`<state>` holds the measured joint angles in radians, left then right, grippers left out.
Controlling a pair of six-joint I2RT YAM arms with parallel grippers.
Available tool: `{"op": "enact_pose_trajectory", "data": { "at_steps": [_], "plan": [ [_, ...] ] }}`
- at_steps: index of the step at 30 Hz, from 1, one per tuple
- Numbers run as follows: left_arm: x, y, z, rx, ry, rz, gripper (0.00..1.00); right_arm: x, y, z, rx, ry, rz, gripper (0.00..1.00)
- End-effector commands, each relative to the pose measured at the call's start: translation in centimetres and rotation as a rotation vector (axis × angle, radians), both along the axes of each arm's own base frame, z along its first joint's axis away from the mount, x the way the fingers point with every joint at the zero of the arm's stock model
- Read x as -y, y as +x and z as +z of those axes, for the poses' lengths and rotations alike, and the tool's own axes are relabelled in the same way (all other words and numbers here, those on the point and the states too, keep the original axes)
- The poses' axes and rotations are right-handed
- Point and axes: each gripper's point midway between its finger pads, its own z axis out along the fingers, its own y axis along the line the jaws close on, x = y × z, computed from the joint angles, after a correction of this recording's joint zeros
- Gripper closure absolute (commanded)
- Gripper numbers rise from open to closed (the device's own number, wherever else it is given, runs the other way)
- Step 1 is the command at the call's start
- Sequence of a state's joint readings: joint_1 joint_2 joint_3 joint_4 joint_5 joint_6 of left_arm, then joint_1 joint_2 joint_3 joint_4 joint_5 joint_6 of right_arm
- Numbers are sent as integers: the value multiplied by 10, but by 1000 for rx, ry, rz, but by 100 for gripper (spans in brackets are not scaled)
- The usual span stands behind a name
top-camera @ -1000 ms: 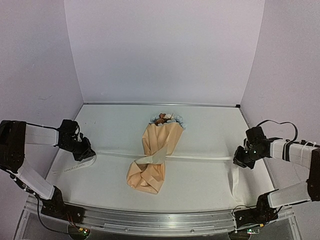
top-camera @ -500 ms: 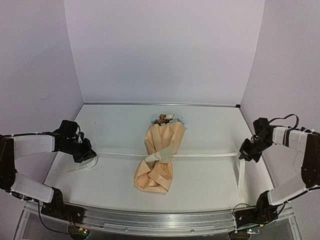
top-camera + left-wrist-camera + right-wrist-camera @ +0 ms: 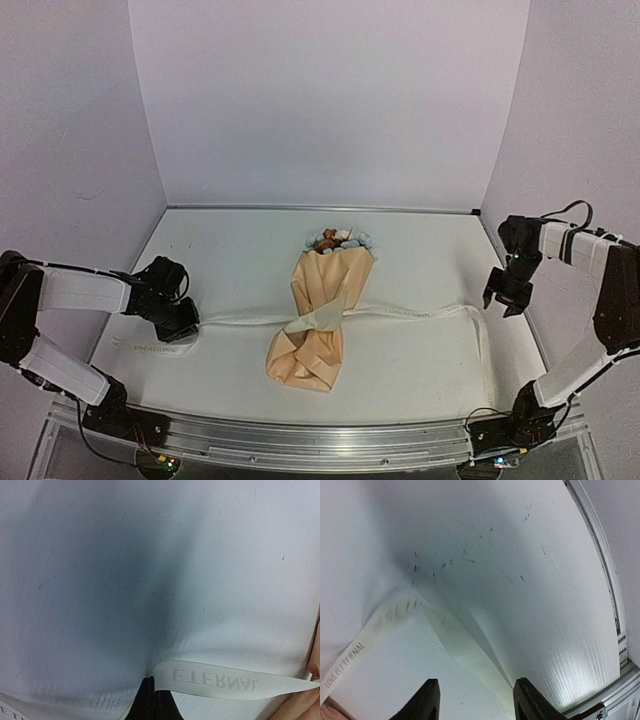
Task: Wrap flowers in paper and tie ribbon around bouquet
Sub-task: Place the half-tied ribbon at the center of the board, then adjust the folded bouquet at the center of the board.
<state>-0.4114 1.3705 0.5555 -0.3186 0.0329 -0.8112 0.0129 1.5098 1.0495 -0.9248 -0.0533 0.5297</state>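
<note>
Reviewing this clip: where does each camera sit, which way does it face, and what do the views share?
Top external: above and behind the arm bases, looking down across the table; both arms show, left gripper and right gripper flanking the bouquet.
Left wrist: on the left arm, low over the table, facing along the ribbon; its shut fingers pinch that ribbon.
Right wrist: on the right arm, looking down near the table's right edge; its open fingers show, empty.
Shared: all three views show the ribbon.

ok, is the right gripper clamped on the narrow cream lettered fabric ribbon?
No: the right gripper stands open, and the ribbon lies loose on the table below it.
</note>
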Motion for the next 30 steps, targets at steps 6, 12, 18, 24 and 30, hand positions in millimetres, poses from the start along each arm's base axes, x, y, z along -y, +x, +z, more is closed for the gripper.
{"op": "enact_pose_trajectory", "data": {
  "at_steps": [6, 12, 18, 24, 30],
  "plan": [
    [-2, 37, 55, 152, 81, -29, 56, -37, -13, 48, 25, -26, 158, 35],
    [62, 59, 130, 388, 33, -241, 48, -108, -8, 59, 78, 97, 260, 35],
    [181, 41, 157, 515, -155, -655, 58, -178, 1, 68, 136, 230, 315, 36],
    [272, -30, 148, 499, -288, -996, 63, -216, -3, 70, 124, 289, 364, 35],
    [307, -92, 125, 413, -337, -1186, 70, -243, -8, 70, 104, 323, 356, 30]
  ]
}}
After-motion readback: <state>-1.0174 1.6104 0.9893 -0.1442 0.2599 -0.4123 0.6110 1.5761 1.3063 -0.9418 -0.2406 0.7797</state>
